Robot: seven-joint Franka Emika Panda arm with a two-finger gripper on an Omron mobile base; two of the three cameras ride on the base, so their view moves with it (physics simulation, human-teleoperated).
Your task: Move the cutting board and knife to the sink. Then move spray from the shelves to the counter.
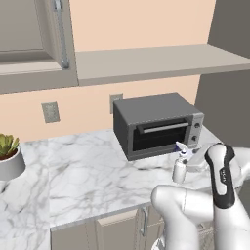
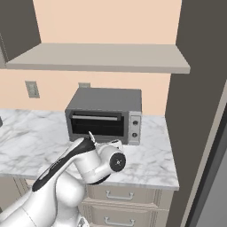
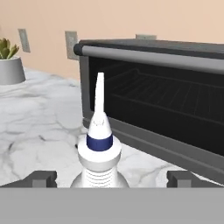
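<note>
The spray (image 3: 99, 151) stands upright on the white marble tabletop (image 1: 83, 171), near its front edge and just in front of the toaster oven (image 1: 157, 124), toward the right end of the tabletop. The shelf (image 2: 102, 57) above is bare, so the bottle seems already set down.

The main risk now, as I judge it, is tipping the bottle. In the hand view the two fingers (image 3: 41, 178) stand spread wide on either side of the bottle's neck, not pressing on it, with the trigger nozzle rising between them. If the hand pulls back at a slant or swings sideways, one finger could catch the neck or nozzle and knock the bottle over, perhaps off the front edge. A push forward could shove it against the oven's glass door. A straight retreat along the line of the fingers looks safest.

The arm is folded low over the front edge of the tabletop, elbow bent, with the hand level and aimed at the oven door. The gripper (image 3: 109, 179) sits at the height of the bottle's neck.
</note>
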